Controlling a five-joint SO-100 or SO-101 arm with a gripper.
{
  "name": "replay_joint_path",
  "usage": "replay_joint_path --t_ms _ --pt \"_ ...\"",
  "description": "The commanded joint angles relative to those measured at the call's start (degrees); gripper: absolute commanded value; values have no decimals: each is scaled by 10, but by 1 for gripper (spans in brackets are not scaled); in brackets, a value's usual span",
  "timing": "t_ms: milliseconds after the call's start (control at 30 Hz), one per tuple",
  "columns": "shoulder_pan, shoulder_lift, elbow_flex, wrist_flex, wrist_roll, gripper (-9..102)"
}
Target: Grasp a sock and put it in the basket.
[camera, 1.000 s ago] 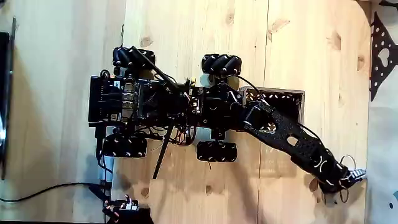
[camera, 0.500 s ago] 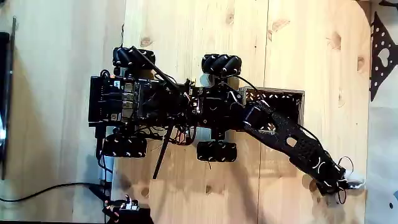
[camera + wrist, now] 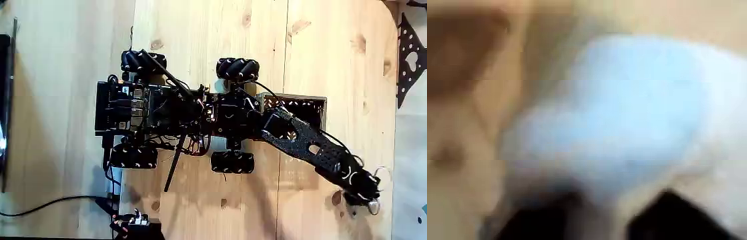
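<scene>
1. In the fixed view we see the gripper (image 3: 371,198) over the sock (image 3: 381,175), right of the basket (image 3: 323,115).
2. In the blurred wrist view the sock (image 3: 617,110) lies right at the jaws; we cannot tell the jaws' state.

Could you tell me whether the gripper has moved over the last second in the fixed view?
Yes. The gripper has shifted slightly up the picture.

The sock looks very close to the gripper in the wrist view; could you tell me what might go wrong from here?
1. The wrist view is blurred, so the hold on the sock cannot be judged; it may slip.
2. The basket lies under the arm, so the carry back could snag its rim.
</scene>
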State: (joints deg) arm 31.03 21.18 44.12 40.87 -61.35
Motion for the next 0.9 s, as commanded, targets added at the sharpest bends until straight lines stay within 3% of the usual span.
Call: replay_joint_path --t_ms 0,400,733,867 --pt "-17 82 -17 28 33 0" --pt "-52 279 -18 117 216 1" --pt "-43 448 -18 252 447 5" --pt "-37 496 -18 305 483 1"
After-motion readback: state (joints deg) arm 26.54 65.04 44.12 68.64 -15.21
